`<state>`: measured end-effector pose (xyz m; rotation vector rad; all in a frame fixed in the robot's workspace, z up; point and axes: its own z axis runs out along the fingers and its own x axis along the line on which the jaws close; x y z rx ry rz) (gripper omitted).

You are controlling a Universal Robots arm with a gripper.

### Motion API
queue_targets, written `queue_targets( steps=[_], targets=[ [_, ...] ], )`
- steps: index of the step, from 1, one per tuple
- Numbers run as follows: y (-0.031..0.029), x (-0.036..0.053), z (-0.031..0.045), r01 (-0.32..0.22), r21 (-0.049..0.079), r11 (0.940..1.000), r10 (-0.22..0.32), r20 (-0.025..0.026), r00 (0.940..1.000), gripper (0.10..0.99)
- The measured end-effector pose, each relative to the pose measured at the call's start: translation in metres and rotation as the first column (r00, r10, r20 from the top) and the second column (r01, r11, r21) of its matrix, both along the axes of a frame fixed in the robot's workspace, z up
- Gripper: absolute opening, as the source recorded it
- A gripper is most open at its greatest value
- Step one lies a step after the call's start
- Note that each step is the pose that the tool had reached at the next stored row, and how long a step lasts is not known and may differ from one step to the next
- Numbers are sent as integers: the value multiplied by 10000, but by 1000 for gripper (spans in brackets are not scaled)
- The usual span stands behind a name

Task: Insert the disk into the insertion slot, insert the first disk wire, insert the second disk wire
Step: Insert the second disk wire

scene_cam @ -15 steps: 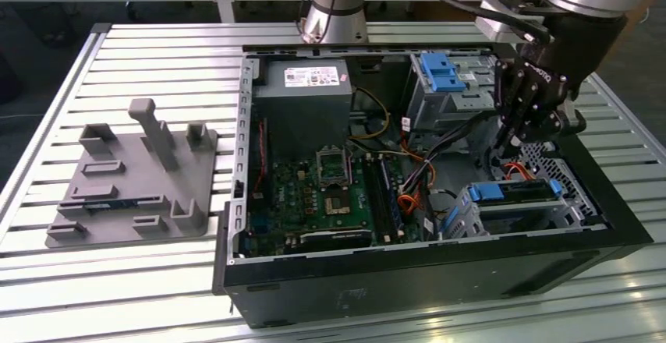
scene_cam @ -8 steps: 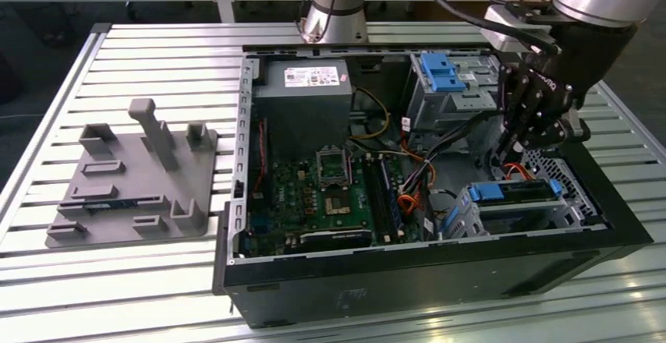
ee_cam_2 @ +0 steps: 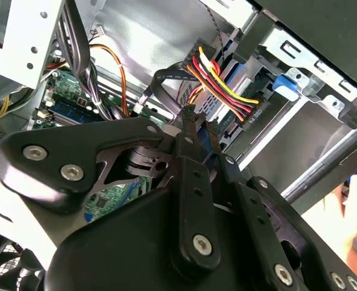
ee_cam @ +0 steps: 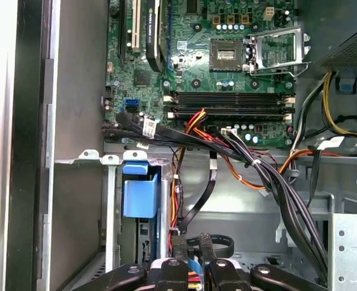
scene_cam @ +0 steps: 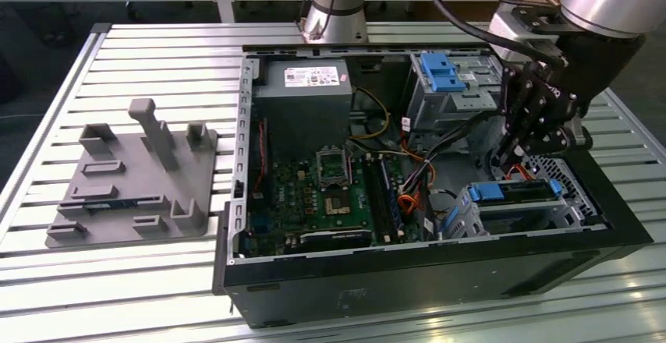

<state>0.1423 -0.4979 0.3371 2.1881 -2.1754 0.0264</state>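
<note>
Exterior view first: the disk sits inside the insertion slot, the low silver cage at the corner of the open computer case on the exterior view's right, its blue carrier tab facing the motherboard. Just above it the arm comes in from the upper corner and points steeply down, with the hand hanging among the cables next to the cage. In the second wrist view the hand has its two black fingers drawn close together, tips near a bundle of red, yellow and black wires ending in a black plug; whether they pinch anything I cannot tell, since the hand's own body blocks the gap. In the first wrist view the fingertips show below and to the right of the blue tab, the hand behind them cut off at the picture's edge. Behind stands the taller grey cage with its blue latch. On the slatted table lies a grey fixture.
</note>
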Motion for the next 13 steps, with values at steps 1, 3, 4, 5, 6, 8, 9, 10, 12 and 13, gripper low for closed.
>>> queue_targets(
  steps=[1,3,4,5,6,8,9,10,12,13],
  targets=[
    [-11,0,1,0,65,10000,0,0,10000,196],
    [-34,0,1,0,203,9998,0,0,10000,196],
    [-46,0,3,0,268,9996,0,0,10000,196],
    [-56,0,4,0,327,9995,0,0,10000,196],
    [-67,0,7,1,378,9993,-1,0,10000,196],
    [-87,0,16,1,474,9989,-1,0,10000,196],
    [-98,1,20,1,520,9986,-1,0,10000,196],
    [-109,0,25,1,566,9984,-1,0,10000,196],
    [-129,1,30,1,660,9978,-1,0,10000,196],
    [-136,4,29,1,674,9977,-1,-6,10000,196]
  ],
)
